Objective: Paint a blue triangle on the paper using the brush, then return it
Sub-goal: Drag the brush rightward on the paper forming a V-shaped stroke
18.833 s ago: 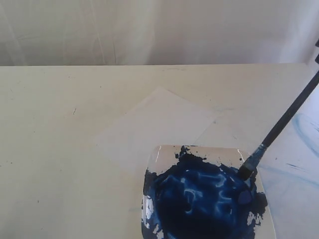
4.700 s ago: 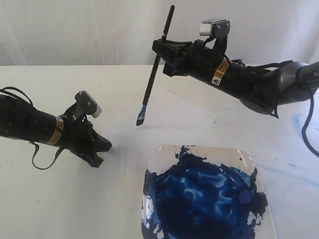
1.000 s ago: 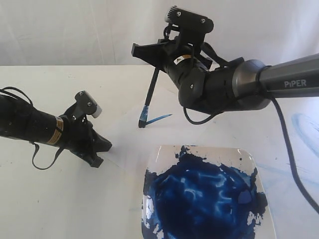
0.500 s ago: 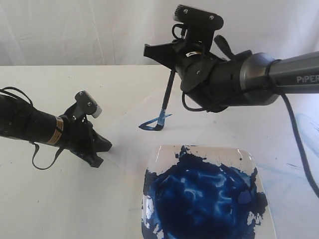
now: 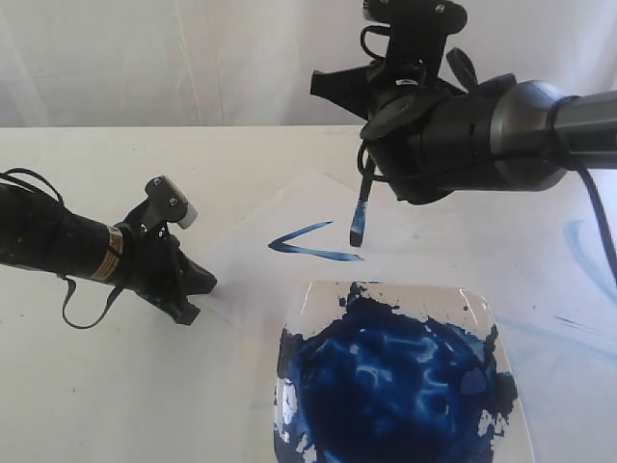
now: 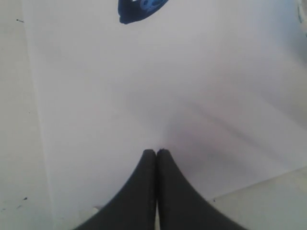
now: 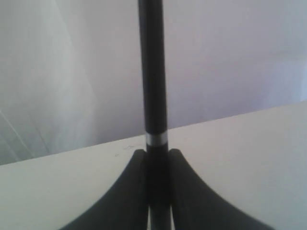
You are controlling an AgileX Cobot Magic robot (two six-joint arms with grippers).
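In the exterior view, the paper (image 5: 289, 241) was seen lying flat on the cream worktop (image 5: 116, 386), just behind the paint dish (image 5: 395, 376). On it, two blue strokes meeting at a point on the left had been laid down, so the blue triangle (image 5: 310, 243) was judged about two-thirds done, its right side left open. The brush (image 5: 362, 207) was held nearly upright by the right end effector (image 5: 371, 145), with its bristle tip at the right end of the lower stroke. The closing stroke and the return of the brush were judged to remain. The left end effector (image 5: 188, 294) was seen resting at the paper's left edge.

In the left wrist view, the left end effector (image 6: 156, 158) was shown pressed together, empty, over the paper (image 6: 192, 96).

In the right wrist view, the brush (image 7: 153, 86) was shown pinched between the fingers of the right end effector (image 7: 157, 158).
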